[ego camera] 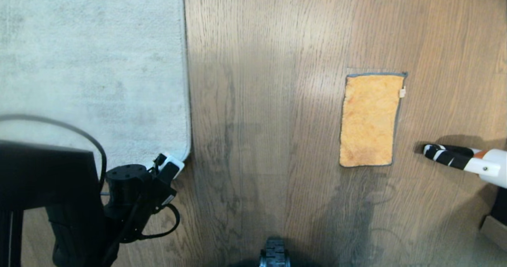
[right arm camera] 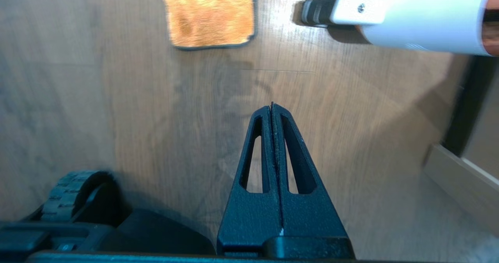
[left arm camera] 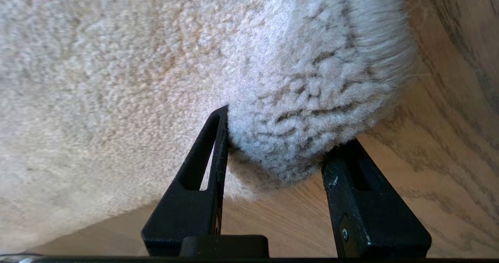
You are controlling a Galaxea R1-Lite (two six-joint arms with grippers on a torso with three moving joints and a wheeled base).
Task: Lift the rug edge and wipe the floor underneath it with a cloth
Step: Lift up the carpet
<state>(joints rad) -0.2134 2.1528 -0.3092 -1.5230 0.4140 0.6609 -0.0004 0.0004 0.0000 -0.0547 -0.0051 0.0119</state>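
The pale grey rug (ego camera: 91, 61) covers the left of the brown wood floor (ego camera: 269, 100). My left gripper (ego camera: 171, 167) is at the rug's near corner. In the left wrist view the rug edge (left arm camera: 312, 99) bulges up between the two black fingers (left arm camera: 202, 169), both pressing on the bunched pile. That left gripper (left arm camera: 285, 126) is shut on the corner, which sits slightly off the planks. The orange cloth (ego camera: 370, 120) lies flat on the floor to the right; its near end (right arm camera: 210, 13) shows ahead of my right gripper (right arm camera: 271, 106), which hangs shut and empty above the floor.
A white device with a black striped tip (ego camera: 463, 162) lies on the floor just right of the cloth. A pale skirting or door frame (ego camera: 493, 229) sits at the near right. My base's black wheel (ego camera: 274, 255) shows at the bottom centre.
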